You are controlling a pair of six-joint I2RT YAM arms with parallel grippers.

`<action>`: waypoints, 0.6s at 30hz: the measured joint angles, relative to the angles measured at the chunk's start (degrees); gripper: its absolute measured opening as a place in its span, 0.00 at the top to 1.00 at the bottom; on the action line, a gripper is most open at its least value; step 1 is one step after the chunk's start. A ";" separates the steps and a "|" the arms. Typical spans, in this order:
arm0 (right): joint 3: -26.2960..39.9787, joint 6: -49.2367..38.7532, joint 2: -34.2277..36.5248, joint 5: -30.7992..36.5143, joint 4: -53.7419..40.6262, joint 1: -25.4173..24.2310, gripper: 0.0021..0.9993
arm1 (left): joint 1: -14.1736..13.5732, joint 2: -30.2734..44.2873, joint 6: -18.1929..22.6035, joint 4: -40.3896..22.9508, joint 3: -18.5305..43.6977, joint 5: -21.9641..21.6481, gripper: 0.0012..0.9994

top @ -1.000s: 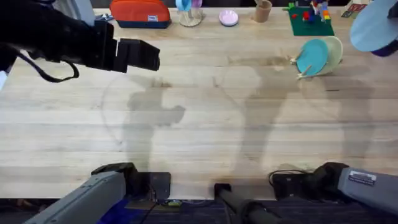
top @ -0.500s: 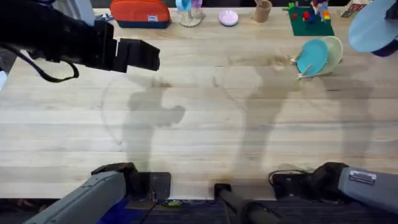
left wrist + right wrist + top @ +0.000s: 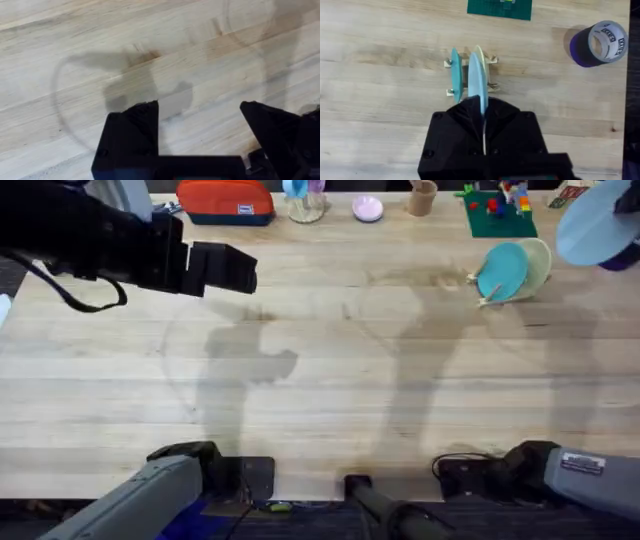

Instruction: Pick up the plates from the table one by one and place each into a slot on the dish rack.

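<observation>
plate (image 3: 475, 80) pale sky-blue, thin, edge-on, pinched in right gripper (image 3: 482, 117) above dish rack (image 3: 470, 75); left gripper (image 3: 200, 107) jaws apart

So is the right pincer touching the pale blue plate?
Touching. The right wrist view shows the right pincer shut on the pale blue plate's edge, above the dish rack.

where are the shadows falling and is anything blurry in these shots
Overhead: soft arm shadows spread across the light wooden plank table; the raised left arm looks large, dark and blurred, its hand at its end. Left wrist: that hand's shadow lies on the planks beyond its open black fingers. Right wrist: the pale sky-blue round plate is held edge-on.
</observation>
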 joint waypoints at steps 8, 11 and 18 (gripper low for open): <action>0.00 -0.19 3.55 0.00 0.09 0.00 0.97 | 0.00 0.00 0.00 0.00 0.00 0.01 0.01; 0.00 -0.20 4.95 0.00 0.13 0.00 0.97 | 0.00 0.00 0.00 0.00 0.00 0.00 0.01; 0.00 -0.63 7.69 0.00 0.32 0.00 0.97 | 0.00 0.00 0.00 0.00 0.00 0.02 0.01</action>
